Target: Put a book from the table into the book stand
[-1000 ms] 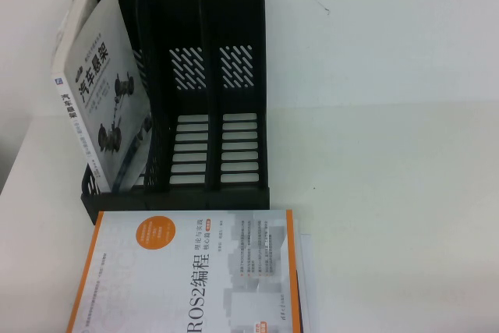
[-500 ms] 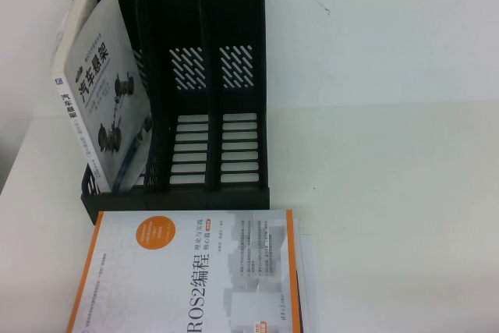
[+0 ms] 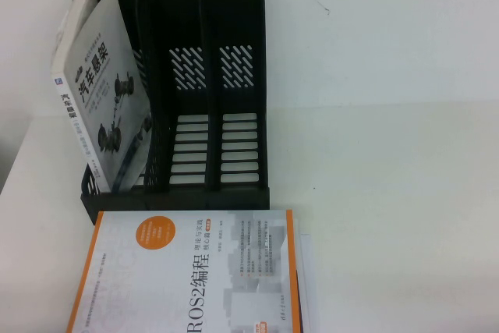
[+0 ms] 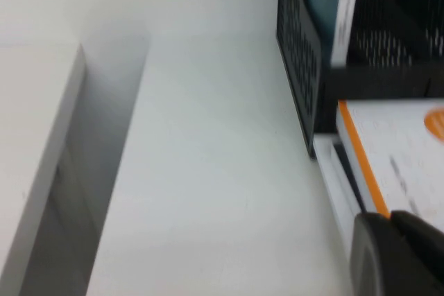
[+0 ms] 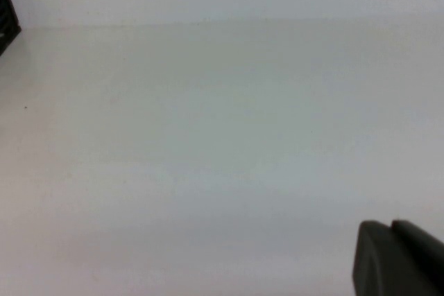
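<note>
The book point(image 3: 187, 274), a large white paperback with an orange edge stripe and a black "ROS2" title, is seen lying flat on the white desk point(image 3: 390, 193) at the near edge of the high view, directly in front of the book stand point(image 3: 234, 76) and just beside its front lip. Another white sheet or book is glimpsed beneath it along its right side. The black stand is set upright behind it with three slots; the left slot is occupied by a grey-white book picturing car chassis parts point(image 3: 97, 115), which is tilted and leaning to the left. The middle and right slots are shown with slatted panels.

Neither arm is visible from above. The left end effector point(image 4: 395, 254) is shown only as a dark corner in the left wrist view, close to the book's orange-edged corner point(image 4: 388, 150) and the stand's perforated wall point(image 4: 298, 53); it is fully shut on nothing. The right end effector point(image 5: 395, 258) is likewise seen only in part, over bare desk point(image 5: 208, 136), and it is also fully shut on nothing.
</note>
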Controlling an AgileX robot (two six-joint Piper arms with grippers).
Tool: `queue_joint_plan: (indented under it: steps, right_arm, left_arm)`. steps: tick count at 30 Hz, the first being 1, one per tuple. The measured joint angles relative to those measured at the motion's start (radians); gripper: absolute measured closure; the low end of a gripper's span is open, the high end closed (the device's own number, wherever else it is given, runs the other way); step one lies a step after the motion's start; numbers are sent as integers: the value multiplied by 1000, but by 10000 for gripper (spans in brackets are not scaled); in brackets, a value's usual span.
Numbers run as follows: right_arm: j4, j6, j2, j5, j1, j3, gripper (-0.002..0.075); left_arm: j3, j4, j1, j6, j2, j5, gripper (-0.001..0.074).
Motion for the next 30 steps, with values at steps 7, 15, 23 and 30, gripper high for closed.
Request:
queue_joint_plan:
  steps: [7,15,23,30]
  right_arm:
    - [0,0,0,-239,0,7,727]
    - [2,0,0,-579,0,7,727]
    - [13,0,0,-753,0,7,727]
    - [48,0,0,-762,0,7,727]
  left_arm:
    - [3,-13,0,0,0,-315,738]
    - [3,-17,0,0,0,-687,738]
    - [3,-22,0,0,0,-787,738]
    - [3,-52,0,-7,0,-779,738]
